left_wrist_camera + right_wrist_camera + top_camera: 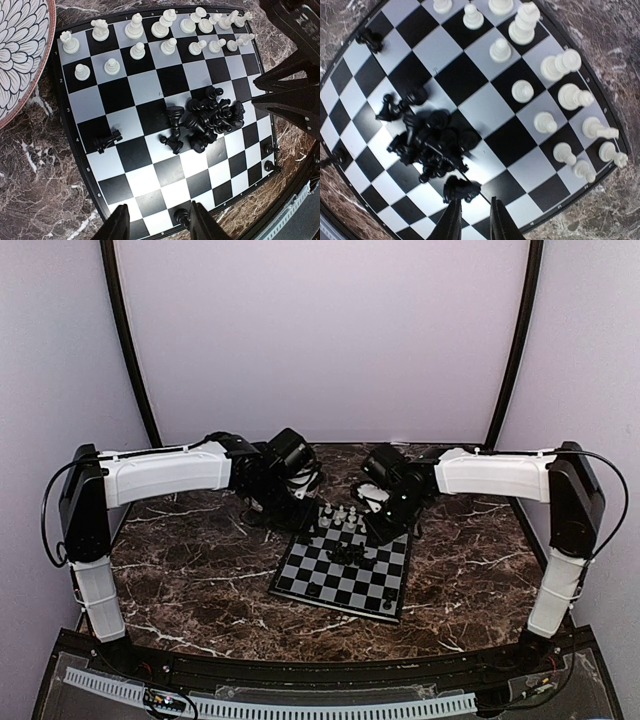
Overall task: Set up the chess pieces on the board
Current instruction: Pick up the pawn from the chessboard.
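1. The left jaws stand apart and grip nothing. Their fingers (202,225) sit at 6 o'clock in the left wrist view. A lone black chessman (182,216) stands upright on the board's edge between them, close to the right-hand finger; whether they touch cannot be told.
2. The right jaws are only narrowly apart. Their fingers (451,222) sit at 6 o'clock in the right wrist view, with board squares showing through the gap and nothing clamped. A black piece (460,189) lies just off the tips, at 12 o'clock from them.
3. Beyond that piece, toward 11 o'clock, is the black heap (430,142), a tangle of toppled chessmen in the middle of the board.
4. A fallen black man (107,140) lies alone at 9 o'clock of the heap in the left wrist view. Two edge pieces (270,157) stand at the heap's 4 o'clock, by the border.
5. The white pieces (150,35) stand upright in two rows along the board's 12 o'clock edge in the left wrist view.
6. The board (335,580) lies flat at the middle of the dark marble bench (200,590).
7. The patterned plate (20,45) rests on the bench just off the board's 10 o'clock corner in the left wrist view.
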